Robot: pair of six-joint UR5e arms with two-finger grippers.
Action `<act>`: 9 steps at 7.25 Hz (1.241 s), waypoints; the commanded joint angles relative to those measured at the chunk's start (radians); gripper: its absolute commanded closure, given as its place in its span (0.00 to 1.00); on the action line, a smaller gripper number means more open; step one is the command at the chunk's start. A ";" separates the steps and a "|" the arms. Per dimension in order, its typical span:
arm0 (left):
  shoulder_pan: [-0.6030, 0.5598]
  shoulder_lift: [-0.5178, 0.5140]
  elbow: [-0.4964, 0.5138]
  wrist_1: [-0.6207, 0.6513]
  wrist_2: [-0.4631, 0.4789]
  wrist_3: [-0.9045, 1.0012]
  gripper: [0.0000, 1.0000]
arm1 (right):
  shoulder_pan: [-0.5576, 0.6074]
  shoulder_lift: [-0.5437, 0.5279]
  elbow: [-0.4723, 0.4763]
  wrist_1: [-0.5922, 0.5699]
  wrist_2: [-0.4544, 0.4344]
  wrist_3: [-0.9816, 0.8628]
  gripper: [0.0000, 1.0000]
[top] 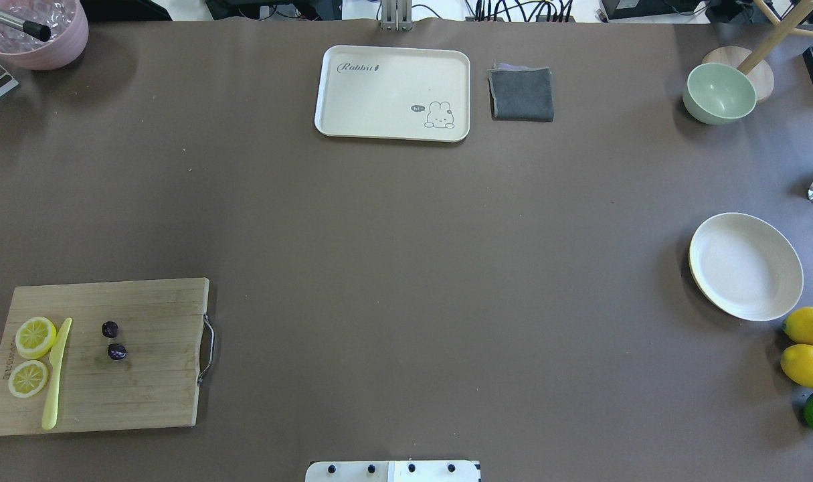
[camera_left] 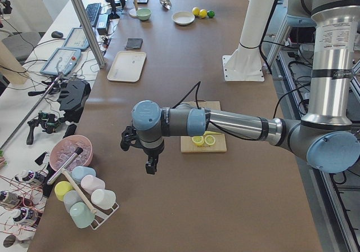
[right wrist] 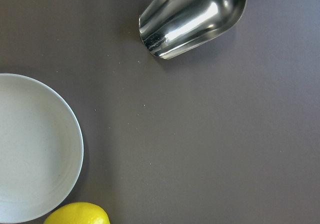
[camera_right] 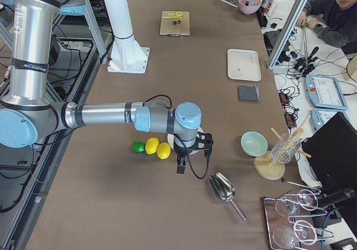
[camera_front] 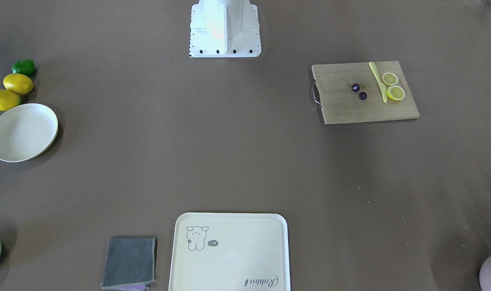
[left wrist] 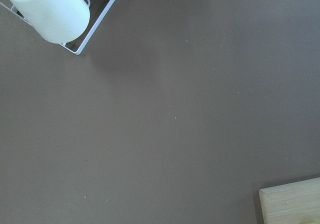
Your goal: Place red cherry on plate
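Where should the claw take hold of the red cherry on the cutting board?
Probably from straight above, closing on one ball of the red cherry: both lie low on the wooden cutting board with bare wood all around.

Robotics lab: teach pendants [camera_right: 325,91] and cables [top: 520,9] flank the table [top: 406,268].

Overhead and front cameras face each other steeply downward, sharing the plate [top: 745,266].

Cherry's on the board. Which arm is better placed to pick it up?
Left. The red cherry lies on the cutting board on the robot's left side, and the left gripper hangs close beside that board. The right gripper is at the table's other end, by the plate.
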 commanded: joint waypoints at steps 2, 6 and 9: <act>0.000 -0.001 -0.016 0.001 -0.002 0.003 0.02 | 0.000 0.000 0.000 0.001 -0.002 0.005 0.00; -0.002 -0.013 -0.071 -0.096 0.000 -0.003 0.02 | 0.000 0.061 0.055 0.002 -0.002 0.014 0.00; -0.055 -0.032 -0.045 -0.342 -0.006 -0.054 0.02 | 0.014 0.094 0.064 0.182 -0.005 0.014 0.00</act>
